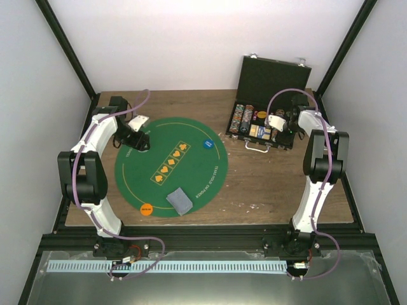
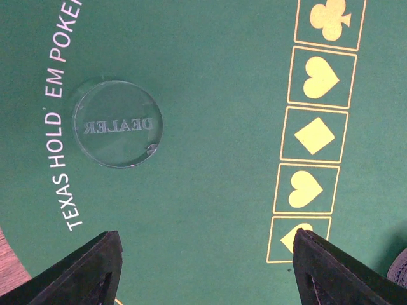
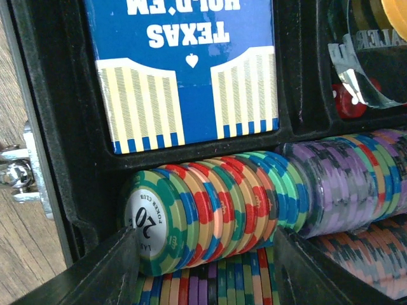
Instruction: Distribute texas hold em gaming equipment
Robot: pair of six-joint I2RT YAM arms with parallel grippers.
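Observation:
A clear round DEALER button [image 2: 117, 124] lies flat on the green mat [image 2: 210, 190], ahead of my left gripper [image 2: 206, 270]. That gripper hovers open with nothing between its fingers. In the top view the left gripper [image 1: 137, 141] is over the mat's far left part. A blue disc [image 1: 207, 145], an orange disc [image 1: 146, 208] and a grey-blue card stack [image 1: 179, 201] lie on the mat. My right gripper [image 3: 210, 270] is down in the black case [image 1: 272, 79]. Its open fingers straddle a row of striped poker chips [image 3: 216, 203] standing on edge; the left finger touches the end chip.
The case also holds a blue card box [image 3: 184, 70], purple chips [image 3: 356, 184], more chip rows below, a clear disc [image 3: 375, 63] and a red die [image 3: 348, 103]. Its lid stands upright at the back. Bare wood [image 1: 254, 184] lies between mat and case.

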